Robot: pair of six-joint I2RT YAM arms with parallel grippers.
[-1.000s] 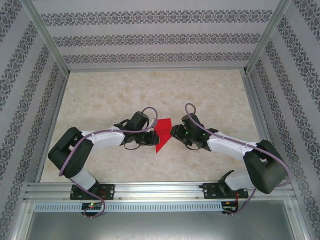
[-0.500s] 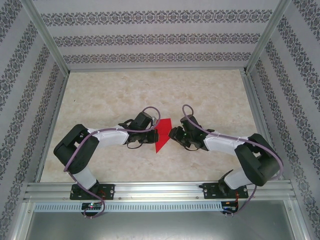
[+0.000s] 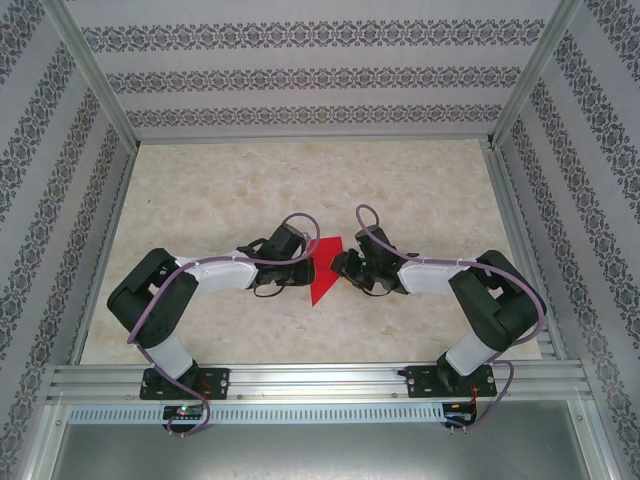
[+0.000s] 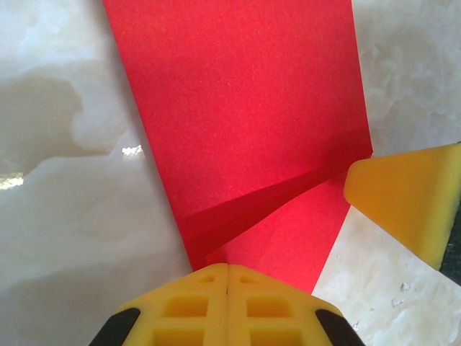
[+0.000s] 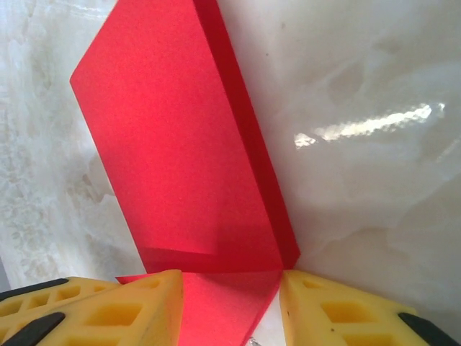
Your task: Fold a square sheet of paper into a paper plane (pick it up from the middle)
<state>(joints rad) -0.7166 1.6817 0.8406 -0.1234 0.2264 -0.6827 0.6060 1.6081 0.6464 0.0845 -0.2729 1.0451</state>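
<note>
The square sheet of paper (image 3: 325, 264) is bright red and partly folded, lying at the table's middle between both grippers. In the left wrist view the paper (image 4: 245, 108) spreads away from my left gripper (image 4: 227, 268), whose yellow fingers are shut together on its near edge where a crease ends. One yellow finger (image 4: 410, 198) of the right gripper touches the paper's right edge. In the right wrist view a panel of the paper (image 5: 173, 158) stands up from a fold, and my right gripper (image 5: 230, 285) is open with the folded edge between its fingers. From above, the left gripper (image 3: 305, 268) and right gripper (image 3: 340, 268) face each other across the sheet.
The marbled table top (image 3: 300, 180) is bare around the paper. Patterned walls and aluminium uprights enclose it at the left, right and back. An aluminium rail (image 3: 320, 378) carrying both arm bases runs along the near edge.
The right arm has pushed left toward the paper with its elbow drawn in, and its jaws have narrowed. The left arm drew in slightly early on, then held still.
</note>
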